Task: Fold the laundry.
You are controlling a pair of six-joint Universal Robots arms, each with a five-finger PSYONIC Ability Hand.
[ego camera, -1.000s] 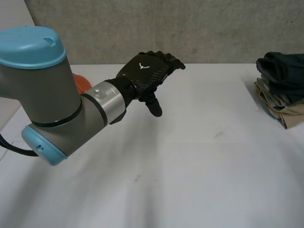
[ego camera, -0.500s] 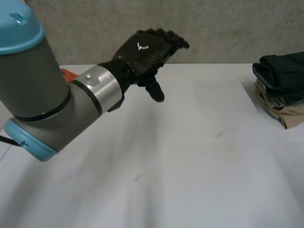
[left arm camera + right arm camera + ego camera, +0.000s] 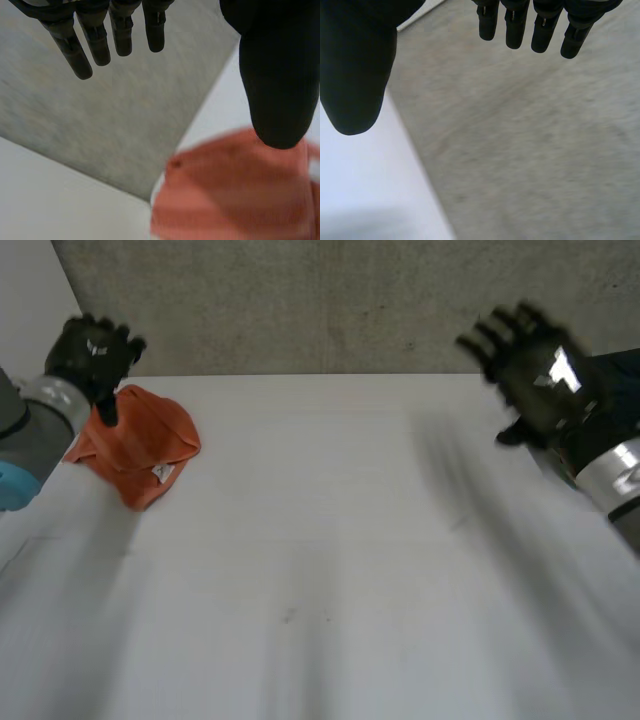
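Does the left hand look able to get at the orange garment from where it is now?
Probably yes. The left hand hangs open well above the orange garment, near its edge, and nothing lies between them, so moving down should bring it onto the cloth.

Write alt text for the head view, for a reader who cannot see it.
A crumpled orange cloth lies at the left of a white table, with the open left robot hand over its far edge. The open right robot hand is raised at the right.
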